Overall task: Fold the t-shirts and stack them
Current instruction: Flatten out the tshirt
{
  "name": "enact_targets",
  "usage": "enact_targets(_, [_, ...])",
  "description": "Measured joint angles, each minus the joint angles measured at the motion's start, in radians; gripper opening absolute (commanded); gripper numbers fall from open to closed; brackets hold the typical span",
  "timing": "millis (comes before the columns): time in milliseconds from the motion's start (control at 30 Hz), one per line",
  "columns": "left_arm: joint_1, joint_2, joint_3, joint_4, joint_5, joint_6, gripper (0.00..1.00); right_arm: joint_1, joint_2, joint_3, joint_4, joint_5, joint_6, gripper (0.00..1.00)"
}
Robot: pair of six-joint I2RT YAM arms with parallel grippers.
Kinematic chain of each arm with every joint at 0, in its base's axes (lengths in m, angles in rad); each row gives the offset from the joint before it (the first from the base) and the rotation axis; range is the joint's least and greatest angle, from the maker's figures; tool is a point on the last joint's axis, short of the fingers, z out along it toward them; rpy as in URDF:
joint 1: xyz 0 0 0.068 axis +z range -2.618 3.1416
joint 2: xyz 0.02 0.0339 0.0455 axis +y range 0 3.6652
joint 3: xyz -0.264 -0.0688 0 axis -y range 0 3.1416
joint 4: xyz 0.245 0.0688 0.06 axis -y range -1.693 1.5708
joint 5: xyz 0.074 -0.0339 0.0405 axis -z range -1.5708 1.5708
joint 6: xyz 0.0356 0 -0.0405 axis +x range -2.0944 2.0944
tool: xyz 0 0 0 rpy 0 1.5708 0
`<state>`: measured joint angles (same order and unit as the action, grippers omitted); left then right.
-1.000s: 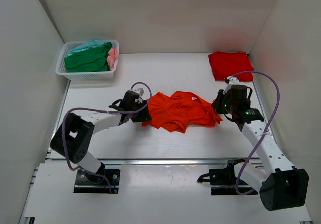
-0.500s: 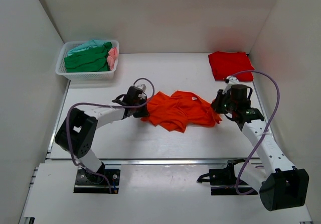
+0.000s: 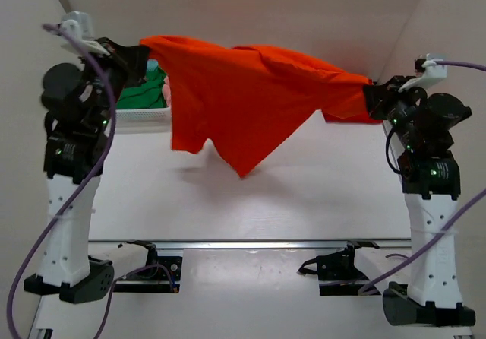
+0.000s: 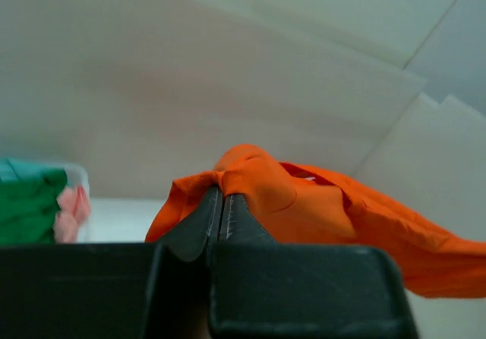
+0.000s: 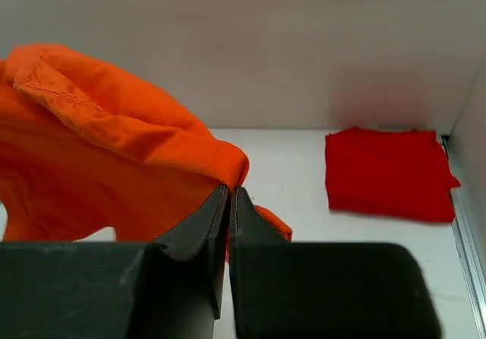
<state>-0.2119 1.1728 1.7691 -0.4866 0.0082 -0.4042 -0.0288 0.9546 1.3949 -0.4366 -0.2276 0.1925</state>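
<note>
Holding orange t-shirt aloft, spread crosswise over table: left gripper clenching one upper edge on the basket side, right gripper pinching the opposite edge, sitting slightly lower. Hanging between and below both grippers, long axis running left to right, loose cloth drooping to a point toward mid-table, apparently clear of it. Lying folded at far right corner, red t-shirt, nearer right arm; probably calling for lifting the left end higher, then releasing it while the right gripper keeps hold.
</note>
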Motion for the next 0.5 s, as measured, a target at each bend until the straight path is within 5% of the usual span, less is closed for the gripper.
enact_targets(200, [-0.002, 0.01, 0.303, -0.107, -0.084, 0.052, 0.0, -0.004, -0.117, 0.007, 0.004, -0.076, 0.016, 0.0])
enact_targets(333, [0.004, 0.162, 0.505, -0.097, -0.075, 0.053, 0.0, -0.027, -0.163, 0.003, 0.002, -0.115, 0.018, 0.01])
enact_targets(500, [-0.003, 0.391, 0.561, -0.039, -0.024, 0.036, 0.0, -0.014, -0.191, -0.095, 0.04, -0.132, 0.018, 0.0])
